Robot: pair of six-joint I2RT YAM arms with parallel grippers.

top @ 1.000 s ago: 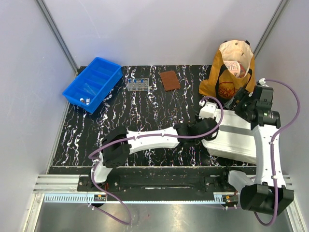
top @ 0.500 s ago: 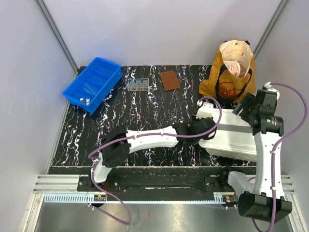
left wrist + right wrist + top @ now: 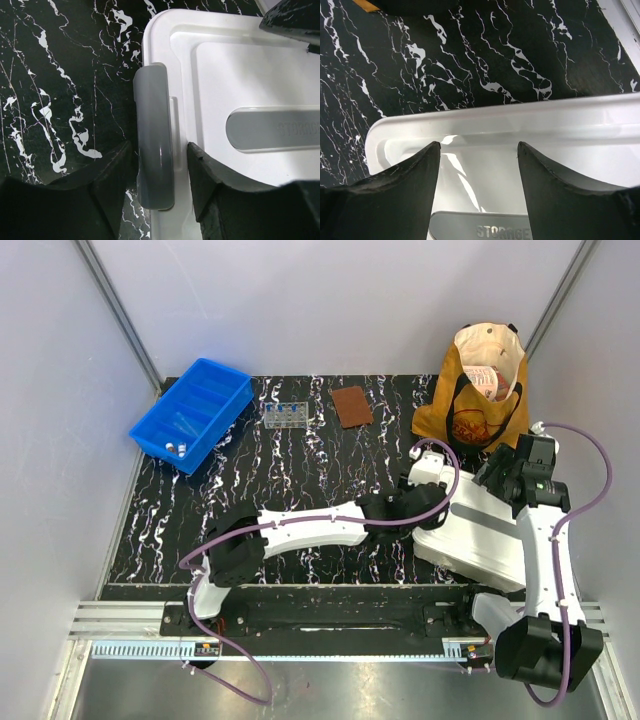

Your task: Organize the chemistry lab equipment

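Right gripper point(image 3: 479, 150) shifted down over the white storage box point(image 3: 480, 540) by the table's near right corner, fingers wide. Left gripper point(image 3: 157, 160) loosely straddled the grey latch point(image 3: 152, 110). Tube rack point(image 3: 284, 416) sat at the far edge, white-capped vials point(image 3: 176, 447) in the blue bin point(image 3: 215, 390).

The table point(image 3: 300, 470) is veined white on black; bin point(image 3: 200, 400) and rack caps point(image 3: 283, 407) are coloured blue; the lid point(image 3: 240, 75) white, its latch point(image 3: 155, 140) grey.

left claw point(image 3: 159, 152) — jaws parted, extended rightward | right claw point(image 3: 479, 150) — jaws apart, pointing down
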